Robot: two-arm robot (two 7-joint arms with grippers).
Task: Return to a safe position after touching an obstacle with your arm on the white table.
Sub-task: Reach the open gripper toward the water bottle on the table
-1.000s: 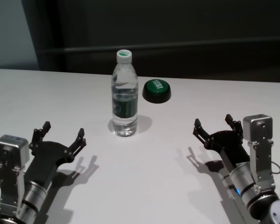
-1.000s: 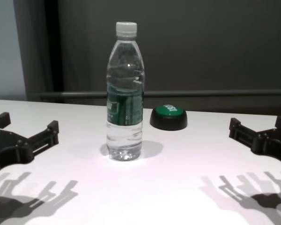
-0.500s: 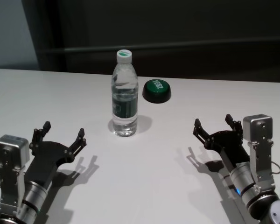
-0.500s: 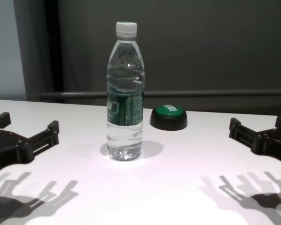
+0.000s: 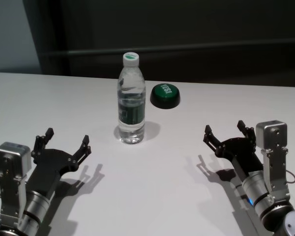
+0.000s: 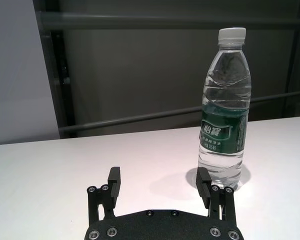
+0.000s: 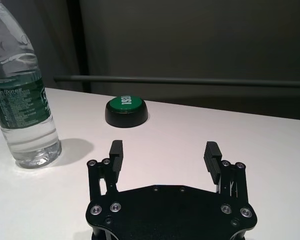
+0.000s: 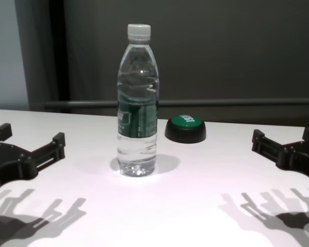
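The obstacle, a tall clear water bottle [image 5: 131,103] with a white cap and dark green label, stands upright on the white table [image 5: 167,196]. It also shows in the chest view [image 8: 137,103], the left wrist view [image 6: 224,110] and the right wrist view [image 7: 22,95]. My left gripper [image 5: 64,142] is open and empty at the near left, well clear of the bottle; it also shows in the left wrist view [image 6: 159,185] and the chest view [image 8: 28,146]. My right gripper [image 5: 225,132] is open and empty at the near right; it also shows in the right wrist view [image 7: 164,155] and the chest view [image 8: 284,144].
A low green dome button [image 5: 164,95] on a black base sits just right of and behind the bottle, also in the chest view [image 8: 185,128] and the right wrist view [image 7: 126,110]. A dark wall with a rail runs behind the table's far edge.
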